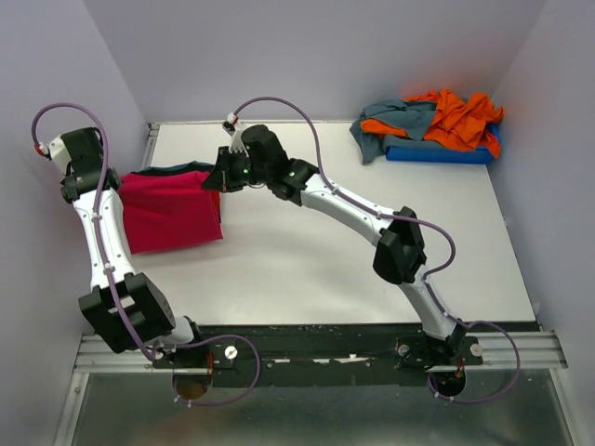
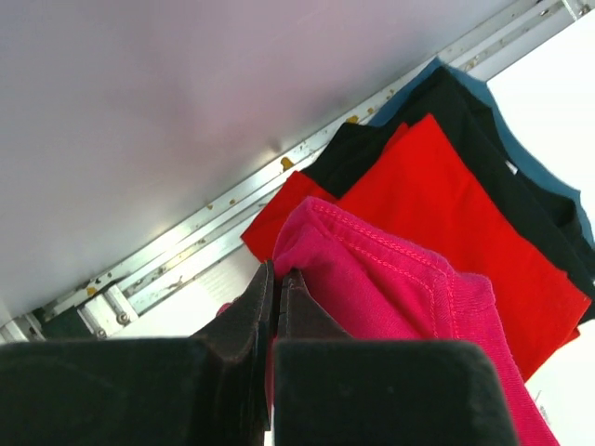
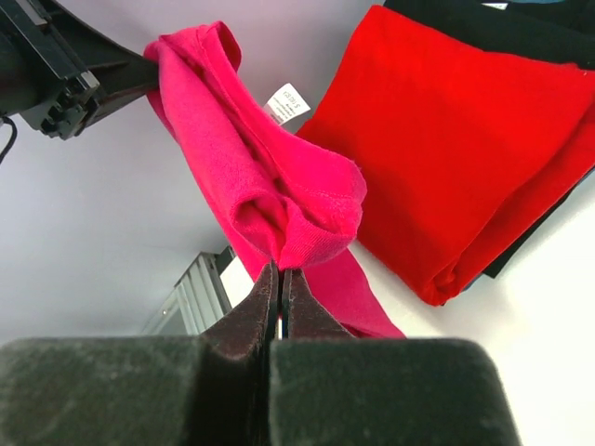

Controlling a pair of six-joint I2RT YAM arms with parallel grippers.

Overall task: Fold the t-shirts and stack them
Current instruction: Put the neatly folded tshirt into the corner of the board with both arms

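The magenta-pink t-shirt (image 1: pixel 172 216) is held up at the far left of the surface (image 1: pixel 307 265), over a folded red t-shirt (image 2: pixel 446 214) that is laid on black cloth (image 2: pixel 437 107). One hem is clamped tight in the left pincer (image 2: pixel 276 276), and a bunched fold is pinched in the right pincer (image 3: pixel 279 271), with the cloth strung between the two. At the far right corner, an orange t-shirt (image 1: pixel 457 116) and a grey-teal t-shirt (image 1: pixel 395 121) are heaped on a blue tray (image 1: pixel 437 152).
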